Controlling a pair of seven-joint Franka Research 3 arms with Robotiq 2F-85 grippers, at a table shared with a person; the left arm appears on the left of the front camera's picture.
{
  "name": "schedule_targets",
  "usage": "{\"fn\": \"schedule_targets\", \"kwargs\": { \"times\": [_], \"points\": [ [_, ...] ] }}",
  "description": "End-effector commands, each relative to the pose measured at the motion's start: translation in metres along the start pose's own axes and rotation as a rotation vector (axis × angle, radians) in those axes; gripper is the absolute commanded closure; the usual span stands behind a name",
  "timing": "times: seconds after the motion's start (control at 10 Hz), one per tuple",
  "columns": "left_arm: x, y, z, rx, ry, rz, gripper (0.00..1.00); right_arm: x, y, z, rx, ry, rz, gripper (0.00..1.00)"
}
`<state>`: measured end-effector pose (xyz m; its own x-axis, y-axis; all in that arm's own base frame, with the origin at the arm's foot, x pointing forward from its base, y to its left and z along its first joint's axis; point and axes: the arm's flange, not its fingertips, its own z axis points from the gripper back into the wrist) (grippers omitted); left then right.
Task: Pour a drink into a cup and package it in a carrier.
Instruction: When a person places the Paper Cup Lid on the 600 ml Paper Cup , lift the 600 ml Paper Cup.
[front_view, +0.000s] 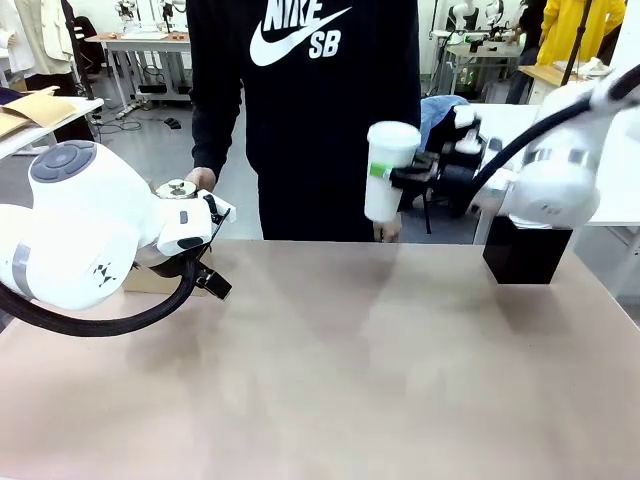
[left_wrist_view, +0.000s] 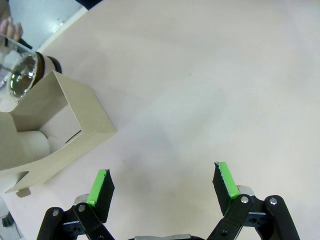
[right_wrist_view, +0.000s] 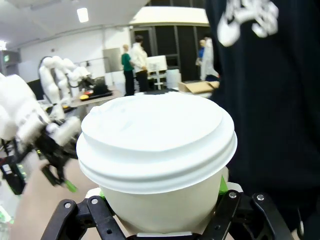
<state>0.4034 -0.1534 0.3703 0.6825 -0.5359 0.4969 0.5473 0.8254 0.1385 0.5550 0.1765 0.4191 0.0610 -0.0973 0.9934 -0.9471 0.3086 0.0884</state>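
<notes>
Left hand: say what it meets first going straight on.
Probably the bare pale beige table top; the open left hand points at it, with the brown cardboard carrier off to one side.

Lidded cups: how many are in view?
1. The right gripper holds the cup in the air, before the person. A white shape inside the carrier may be another; unclear.

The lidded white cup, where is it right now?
In the front view the cup is held up right of centre by the robot's right hand, in front of the person's black shirt, left of the black box.
</notes>
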Motion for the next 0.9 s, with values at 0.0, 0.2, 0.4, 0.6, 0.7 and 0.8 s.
{"fn": "schedule_targets", "kwargs": {
  "times": [0.0,0.2,0.4,0.6,0.7,0.8],
  "points": [
    [-0.001,0.001,0.000,-0.001,-0.001,0.003,0.00,0.072,0.044,0.016,0.021,0.049,0.004,0.19],
    [-0.001,0.001,0.000,-0.001,-0.001,0.003,0.00,0.126,0.079,0.029,0.027,0.074,0.024,0.19],
    [-0.001,0.001,0.000,-0.001,-0.001,0.003,0.00,0.147,0.088,0.032,0.006,0.098,0.017,0.19],
    [-0.001,0.001,0.000,-0.001,-0.001,0.003,0.00,0.149,0.082,0.014,0.005,0.091,-0.050,0.19],
    [-0.001,0.001,0.000,-0.001,-0.001,0.003,0.00,0.155,0.093,0.032,0.020,0.070,0.041,0.19],
    [-0.001,0.001,0.000,-0.001,-0.001,0.003,0.00,0.155,0.093,0.032,0.020,0.070,0.041,0.19]
  ]
}}
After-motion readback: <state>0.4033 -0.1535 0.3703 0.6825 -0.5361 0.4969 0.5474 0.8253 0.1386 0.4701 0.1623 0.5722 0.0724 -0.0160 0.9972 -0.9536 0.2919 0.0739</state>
